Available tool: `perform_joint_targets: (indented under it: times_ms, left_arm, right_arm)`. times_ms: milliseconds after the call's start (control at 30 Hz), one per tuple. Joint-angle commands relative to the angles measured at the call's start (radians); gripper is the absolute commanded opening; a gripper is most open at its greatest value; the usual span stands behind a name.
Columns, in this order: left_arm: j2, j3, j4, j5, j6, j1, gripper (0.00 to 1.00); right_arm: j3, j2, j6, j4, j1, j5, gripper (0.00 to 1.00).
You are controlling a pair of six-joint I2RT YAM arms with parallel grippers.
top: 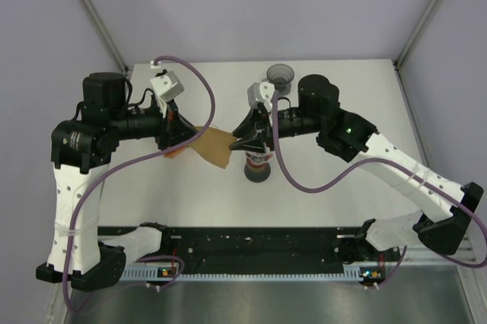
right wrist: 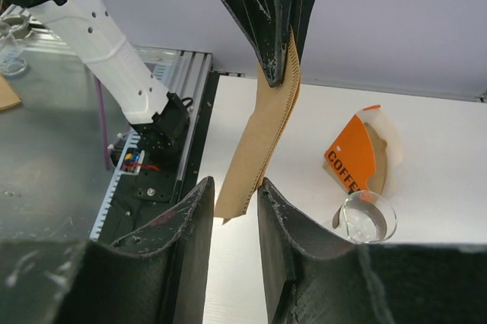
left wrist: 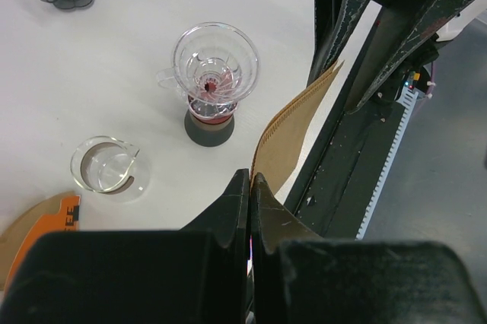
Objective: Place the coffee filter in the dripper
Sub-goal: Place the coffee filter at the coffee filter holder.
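Clenching the filter (top: 217, 147), the left fingers (left wrist: 232, 214) point it rightward; the right fingers (right wrist: 190, 225) straddle its far end, parted, above the dripper (left wrist: 215, 65).

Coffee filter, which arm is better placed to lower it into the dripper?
Probably left: the left gripper is shut on the coffee filter; the right gripper straddles its edge, jaws apart.

Bright even light, soft shadows, fg blurry

Aloft, brown crimp-edged paper coffee filter (top: 215, 147), at nine o'clock of upright clear conical dripper (left wrist: 215, 65) on dark base.
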Motion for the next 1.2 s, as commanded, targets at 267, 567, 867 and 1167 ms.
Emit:
perform_joint_targets:
  times_ms: [267, 567, 867, 1167]
  left_arm:
    - [0.0, 0.012, 0.034, -0.018, 0.017, -0.003, 0.0]
    - [-0.002, 0.002, 0.033, -0.039, 0.029, -0.003, 0.0]
    - [0.003, 0.002, 0.033, -0.027, 0.029, -0.003, 0.0]
    - [0.003, -0.003, 0.039, -0.009, 0.029, -0.003, 0.0]
  right_arm:
    - [-0.064, -0.038, 0.049, 0.017, -0.009, 0.077, 0.23]
    - [-0.053, -0.046, 0.052, 0.003, -0.011, 0.085, 0.15]
    - [-0.061, -0.055, 0.072, 0.064, -0.011, 0.05, 0.2]
    - [-0.015, 0.042, 0.11, 0.126, -0.011, 0.008, 0.21]
